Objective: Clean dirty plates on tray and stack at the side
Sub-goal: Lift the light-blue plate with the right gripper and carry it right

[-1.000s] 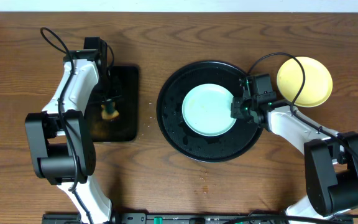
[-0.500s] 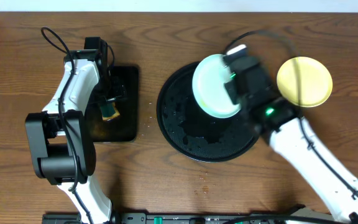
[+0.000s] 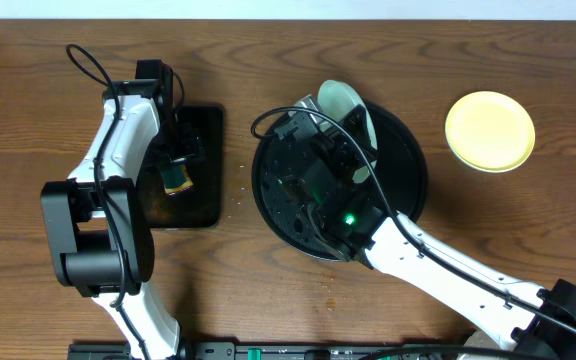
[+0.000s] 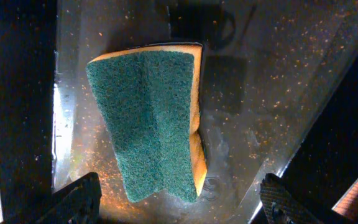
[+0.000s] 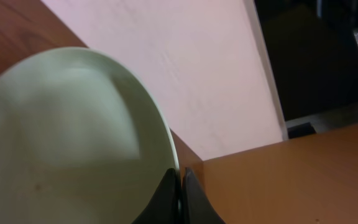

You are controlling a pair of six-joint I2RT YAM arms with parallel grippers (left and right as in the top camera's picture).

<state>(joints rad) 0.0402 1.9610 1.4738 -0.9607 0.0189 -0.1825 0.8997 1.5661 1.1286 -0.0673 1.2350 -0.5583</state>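
1. Lifting has emptied the round tray (image 3: 411, 165); a second ago the pale blue plate (image 3: 343, 103) lay flat in its middle, and now you will find nothing in it but wet specks on the glossy black.
2. Look next at the rectangular tray (image 3: 206, 150); it holds only the sponge (image 4: 145, 121), lying green side up on a wet, speckled floor, let go by the left gripper within the last second.
3. Your task's plate now hangs over the back part of the round tray, tipped nearly on edge; the right gripper (image 5: 180, 190) is clamped on its rim, fingers pressed together with the edge between them; I judge it is being offered up for scrubbing, not carried off to the side.
4. The yellow plate (image 3: 490, 131) sits alone on the table (image 3: 268, 50), to the right of the round tray and apart from it, unmoved; you may take it as the start of the stack, though that is a guess; no third plate shows in any view.
5. The left gripper (image 4: 180, 198) hovers just above the sponge with its fingers spread wide, one at each side, holding nothing; wiping cannot start until it closes on the sponge.
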